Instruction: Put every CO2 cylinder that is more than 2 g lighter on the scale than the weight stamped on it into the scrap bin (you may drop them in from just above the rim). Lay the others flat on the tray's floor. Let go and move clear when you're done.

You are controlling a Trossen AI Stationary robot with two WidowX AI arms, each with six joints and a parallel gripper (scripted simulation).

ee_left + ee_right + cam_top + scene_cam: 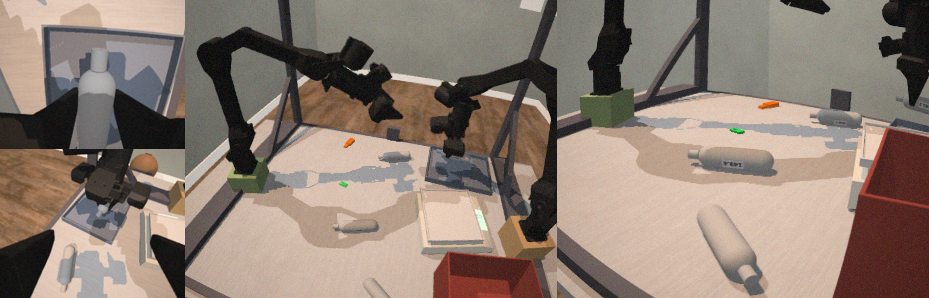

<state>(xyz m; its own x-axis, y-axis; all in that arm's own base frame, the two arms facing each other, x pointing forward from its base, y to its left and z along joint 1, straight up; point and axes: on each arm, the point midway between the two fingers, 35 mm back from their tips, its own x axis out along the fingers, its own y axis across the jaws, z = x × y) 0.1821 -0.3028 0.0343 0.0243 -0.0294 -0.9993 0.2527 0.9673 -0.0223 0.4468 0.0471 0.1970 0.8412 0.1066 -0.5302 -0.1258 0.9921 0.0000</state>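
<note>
My left gripper is shut on a grey CO2 cylinder and holds it, neck pointing away, above the blue-grey tray. The left wrist view shows the tray floor under the cylinder. The held cylinder's end also shows in the exterior view. My right gripper is open and empty, high above the back of the table. Three more cylinders lie flat on the table: one near the tray, one in the middle, one at the front edge.
A tan scale sits in front of the tray. The red scrap bin stands at the front right. A small orange piece, a green piece and a dark block lie on the table. Frame posts stand at the corners.
</note>
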